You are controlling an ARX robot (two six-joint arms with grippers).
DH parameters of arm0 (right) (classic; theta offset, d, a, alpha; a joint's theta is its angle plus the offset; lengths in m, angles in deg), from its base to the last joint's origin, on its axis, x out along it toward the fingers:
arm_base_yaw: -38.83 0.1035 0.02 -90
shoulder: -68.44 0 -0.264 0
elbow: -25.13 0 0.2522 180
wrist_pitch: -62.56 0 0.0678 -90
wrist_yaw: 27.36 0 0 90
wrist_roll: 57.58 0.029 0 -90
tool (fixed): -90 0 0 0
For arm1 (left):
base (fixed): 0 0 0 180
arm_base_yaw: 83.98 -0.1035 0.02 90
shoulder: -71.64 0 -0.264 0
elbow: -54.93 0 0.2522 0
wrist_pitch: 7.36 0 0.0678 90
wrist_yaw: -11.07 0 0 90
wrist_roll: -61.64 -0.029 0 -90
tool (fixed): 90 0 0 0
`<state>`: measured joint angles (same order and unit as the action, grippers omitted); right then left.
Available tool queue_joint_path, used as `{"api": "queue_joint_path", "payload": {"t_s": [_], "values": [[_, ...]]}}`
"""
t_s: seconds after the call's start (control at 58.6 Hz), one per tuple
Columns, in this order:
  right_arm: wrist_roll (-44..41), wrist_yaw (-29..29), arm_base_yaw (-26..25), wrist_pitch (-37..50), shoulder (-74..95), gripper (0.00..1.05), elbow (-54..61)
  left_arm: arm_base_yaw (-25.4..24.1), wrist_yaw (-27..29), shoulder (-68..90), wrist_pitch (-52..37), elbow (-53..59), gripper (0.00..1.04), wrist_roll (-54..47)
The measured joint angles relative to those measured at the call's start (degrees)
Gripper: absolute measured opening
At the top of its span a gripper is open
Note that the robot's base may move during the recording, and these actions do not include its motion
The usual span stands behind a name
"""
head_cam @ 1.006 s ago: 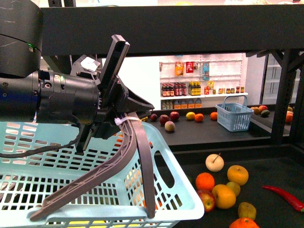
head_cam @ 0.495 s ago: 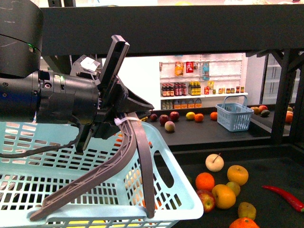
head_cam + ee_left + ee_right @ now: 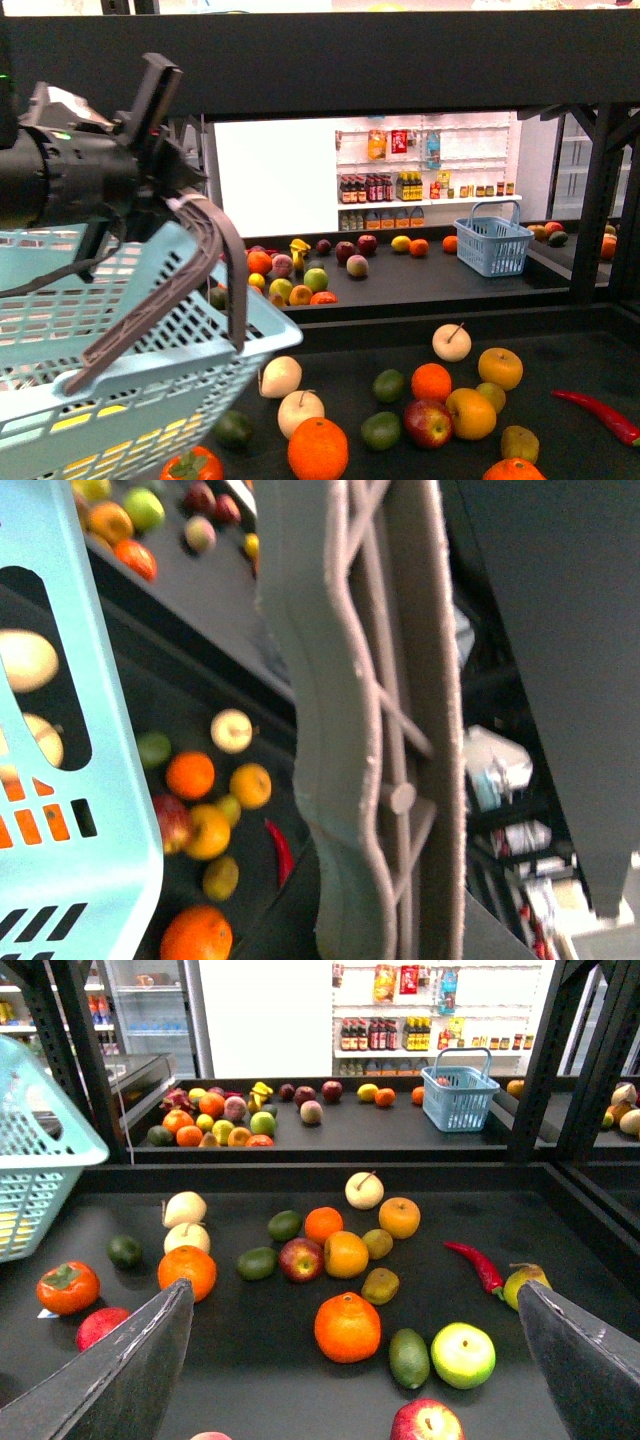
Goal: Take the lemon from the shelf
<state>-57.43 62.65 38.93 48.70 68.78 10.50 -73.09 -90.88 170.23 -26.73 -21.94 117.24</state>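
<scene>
1. Grey plastic handle (image 3: 215, 260) clamped in left gripper (image 3: 180, 200); light-blue basket (image 3: 150, 350) hanging tilted at near left, over the near tray of the shelf (image 3: 400, 318). Hazard: swings or slips, striking the red-orange fruit (image 3: 190, 467) and large orange (image 3: 318, 450) just beside its low corner.
2. Right gripper (image 3: 355, 1290) spread wide and empty above the near tier, fingers (image 3: 120, 1380) well apart. Hazard: closes on the wrong fruit.
3. Lemon not identifiable with certainty. Candidates: yellow fruit (image 3: 500, 368) on the near tier, right of centre; smaller yellow fruit (image 3: 401, 243) on the far tier, near the small blue basket (image 3: 494, 240). Hazard: confuses orange-yellow citrus with lemon.
4. Near candidate crowded by round neighbours. Hazard: nudges them on descent, rolling fruit away or pushing the target out from between the jaws.
5. Black upper tier edge (image 3: 350, 60) low overhead. Hazard: clips it when reaching far.
</scene>
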Motion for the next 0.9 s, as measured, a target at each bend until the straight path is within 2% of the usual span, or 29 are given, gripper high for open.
{"api": "queue_joint_path", "payload": {"t_s": [0.119, 0.324, 0.904], "values": [[0.0, 0.0, 0.0, 0.0, 0.0, 0.97, 0.0, -5.3, 5.9, 0.0, -7.0, 3.2, 0.08, 7.3], [0.0, 0.0, 0.0, 0.0, 0.0, 0.97, 0.0, -13.0, 10.2, -0.1, -15.0, 8.6, 0.08, 16.2], [0.0, 0.0, 0.0, 0.0, 0.0, 0.97, 0.0, -30.3, 8.4, -0.8, -26.7, 15.4, 0.08, 25.5]]}}
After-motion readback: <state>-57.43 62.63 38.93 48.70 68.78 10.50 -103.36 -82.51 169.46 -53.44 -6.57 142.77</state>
